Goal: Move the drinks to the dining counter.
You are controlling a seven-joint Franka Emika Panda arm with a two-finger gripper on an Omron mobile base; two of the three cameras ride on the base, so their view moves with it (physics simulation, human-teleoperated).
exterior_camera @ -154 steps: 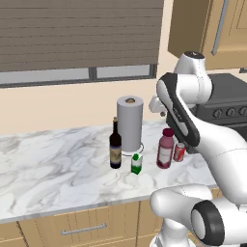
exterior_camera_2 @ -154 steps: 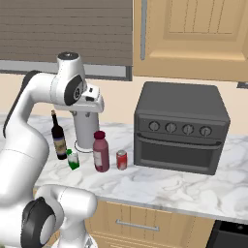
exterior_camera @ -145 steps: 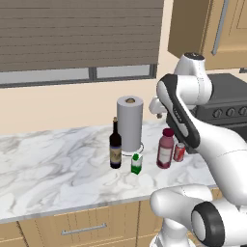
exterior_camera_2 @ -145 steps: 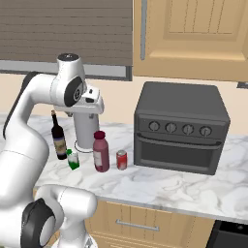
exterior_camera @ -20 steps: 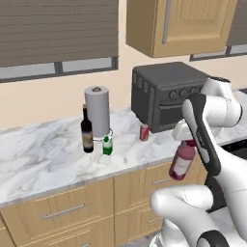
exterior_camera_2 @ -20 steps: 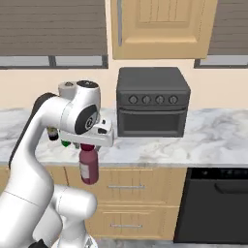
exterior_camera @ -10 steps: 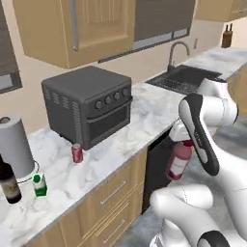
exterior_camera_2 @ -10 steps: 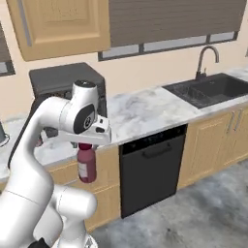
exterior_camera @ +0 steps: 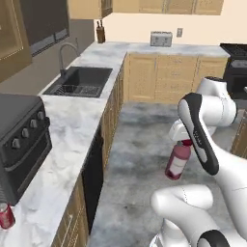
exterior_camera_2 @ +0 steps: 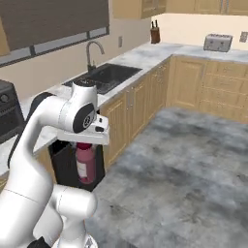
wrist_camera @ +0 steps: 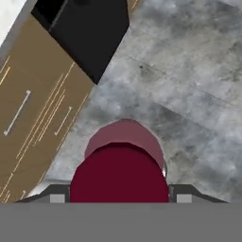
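Over the grey stone floor (exterior_camera: 140, 144) in the left base view, the pink red-capped bottle (exterior_camera: 177, 161) hangs upright in mid-air, its neck gripped from above by the gripper (exterior_camera: 182, 141), its translucent pink body clear of the ground and well apart from the cabinets on either side. To the left runs a marble worktop (exterior_camera: 72, 140) with a black sink (exterior_camera: 79, 81) and faucet, a dark toaster oven (exterior_camera: 19, 144) nearer the camera, and a red soda can (exterior_camera: 6, 215) at the bottom left corner by the oven. A black dishwasher front (exterior_camera: 92, 176) sits under that worktop; light wood cabinets line the far wall, a toaster (exterior_camera: 161, 38) on top. From the right base view, the bottle (exterior_camera_2: 86, 162) hangs below the gripper (exterior_camera_2: 85, 144), just in front of the dishwasher panel (exterior_camera_2: 63, 162), with wide open floor (exterior_camera_2: 184, 164) stretching to the right toward the corner cabinets. Looking down the hand view, the dark red cap (wrist_camera: 119, 172) sits pinched between the two fingertips (wrist_camera: 56, 194), pink shoulder showing beyond it, floor below, wood drawer fronts (wrist_camera: 38, 108) and the black panel to the left.
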